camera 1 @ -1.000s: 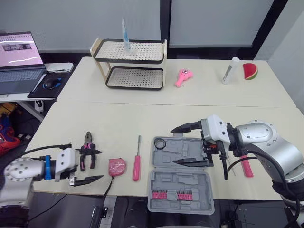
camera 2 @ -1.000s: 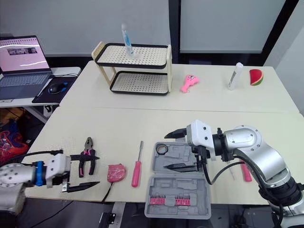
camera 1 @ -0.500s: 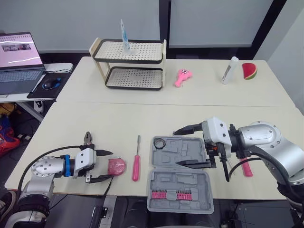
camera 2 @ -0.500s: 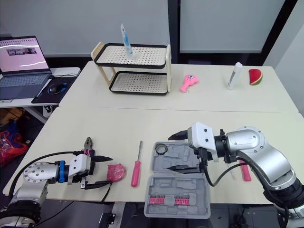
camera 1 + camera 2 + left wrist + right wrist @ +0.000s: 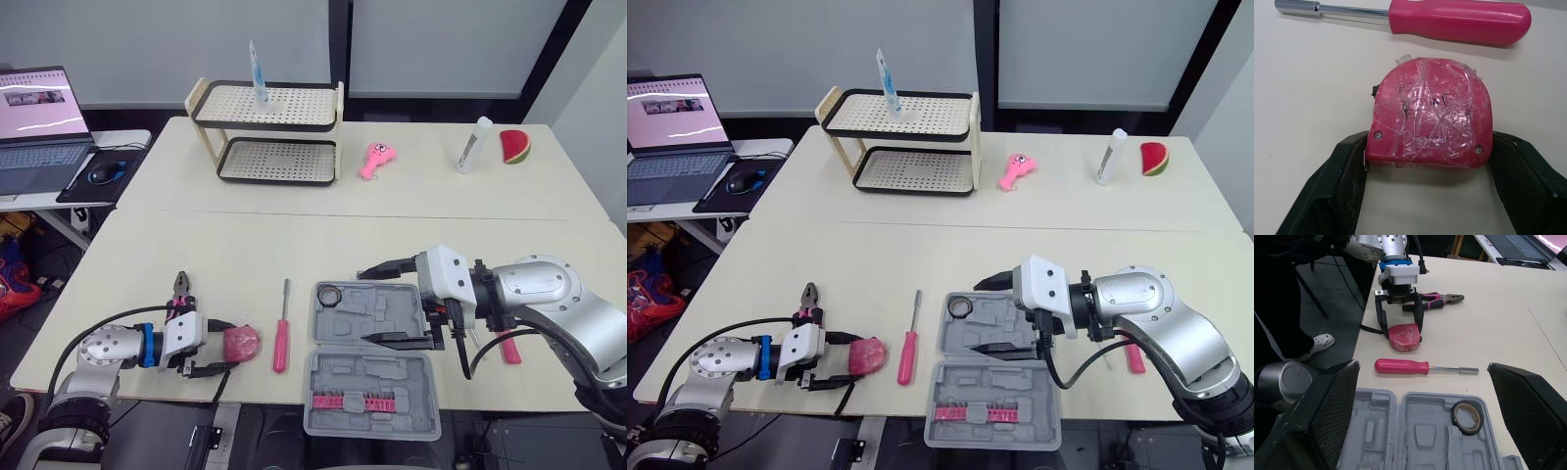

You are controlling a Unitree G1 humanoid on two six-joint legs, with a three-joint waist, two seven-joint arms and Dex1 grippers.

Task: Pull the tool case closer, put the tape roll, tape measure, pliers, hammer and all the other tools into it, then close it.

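At the worktop's [image 5: 245, 245] front, open left claw [image 5: 231, 344] is straddling the tape measure [image 5: 1432, 110]; empty right claw [image 5: 363, 305] is hovering wide open over the tool case [image 5: 387, 315], where the tape roll [image 5: 330, 295] and a row of pink bits are lying.

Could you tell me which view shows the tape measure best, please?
The left wrist view: the tape measure sits close up between the left tool's fingers. The eye views and right wrist view show it small.
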